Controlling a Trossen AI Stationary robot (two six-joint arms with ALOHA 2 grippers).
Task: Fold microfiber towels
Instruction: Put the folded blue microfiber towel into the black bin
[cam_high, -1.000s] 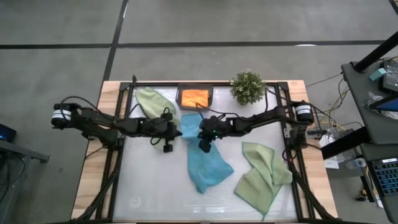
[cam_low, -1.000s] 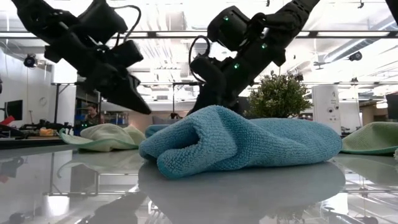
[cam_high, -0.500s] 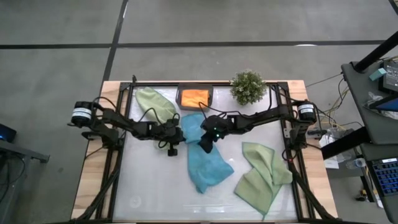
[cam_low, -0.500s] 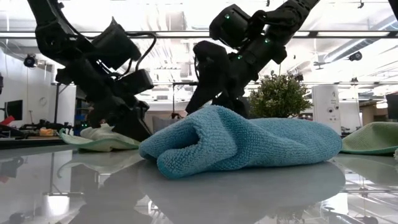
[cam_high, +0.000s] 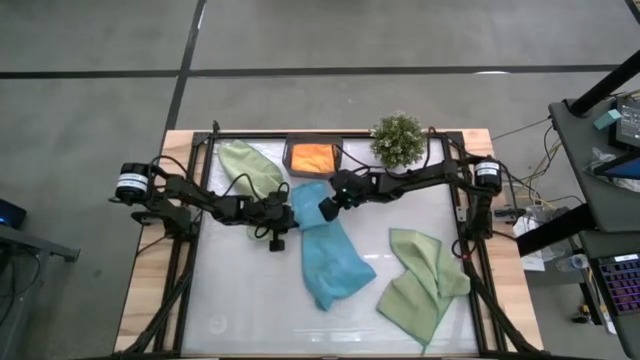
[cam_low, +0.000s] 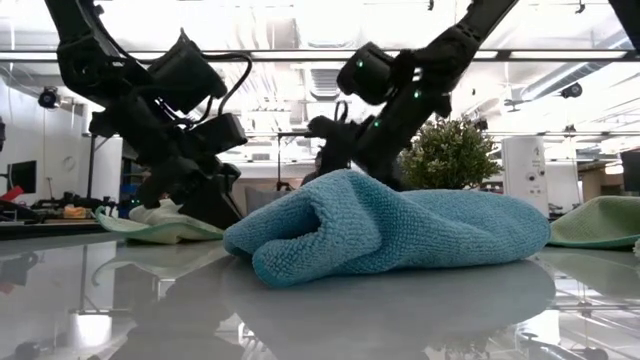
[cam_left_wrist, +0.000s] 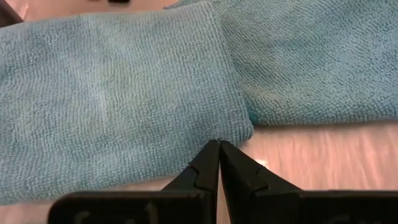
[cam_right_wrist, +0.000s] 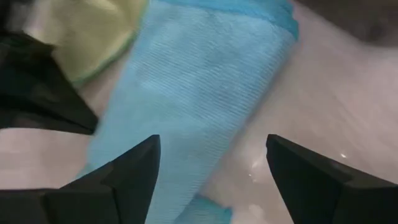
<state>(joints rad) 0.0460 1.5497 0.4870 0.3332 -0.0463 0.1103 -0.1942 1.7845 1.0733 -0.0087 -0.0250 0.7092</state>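
Note:
Two teal microfiber towels lie mid-table. One is folded flat toward the far side. The other is long and crumpled nearer the front, and it bulks large in the low view. My left gripper is shut, its tips at a corner of the folded teal towel. My right gripper stands open above that same towel and touches nothing. A sage green towel lies at the far left, and another at the near right. An orange towel lies in the tray. My left gripper slants down from the table's left, and its shut fingertips meet the edge of the folded teal towel at its corner. The towel lies flat on the table. I cannot tell whether the tips press on the cloth or only stand beside it.
A dark tray and a bushy potted plant stand along the far edge. Black frame rails run along the table's sides. Bare white table shows at the near left.
My left gripper has come down to the folded teal towel's corner, then kept still. My right gripper has opened wide, rolled, and drawn back toward the far edge.

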